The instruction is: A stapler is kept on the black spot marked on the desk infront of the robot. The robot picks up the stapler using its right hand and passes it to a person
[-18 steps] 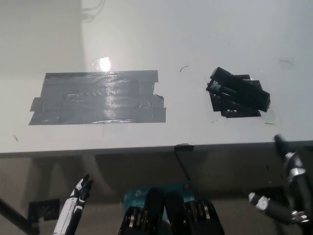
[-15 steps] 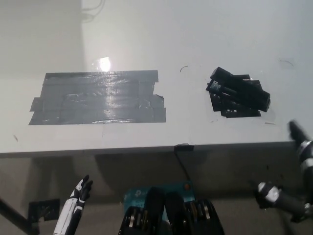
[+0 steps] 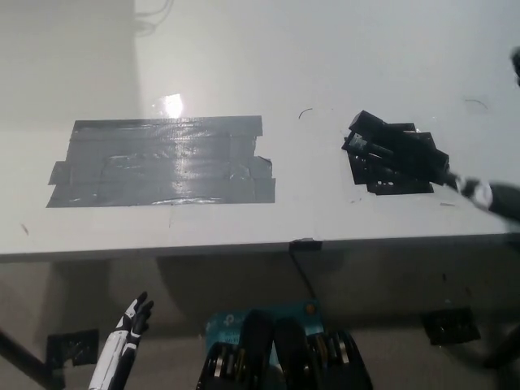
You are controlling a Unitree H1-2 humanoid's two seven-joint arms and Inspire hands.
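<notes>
- Black stapler [image 3: 396,152] lying on the white desk [image 3: 325,57], right of middle, set at a slant with its upper-left end farther from the robot
- Resting on a small black tape spot [image 3: 396,185], which peeks out below and beside the stapler's lower edge
- Black right hand [image 3: 487,193] coming in from the right edge, over the desk's near right part, only partly in frame
- One fingertip [image 3: 480,193] with a pale metallic band just beside the stapler's lower-right end; cannot tell whether touching
- Another dark bit of the right hand at the upper right edge of the frame
- Cannot tell whether the right hand's grasp is spread or closed; nothing seen clamped in it
- Large grey tape patch [image 3: 162,162] on the desk's left half, well apart from the stapler, glare spot at its top edge
- White left hand [image 3: 130,321] resting low at the lower left, below the desk's near edge, fingers apart and holding nothing
</notes>
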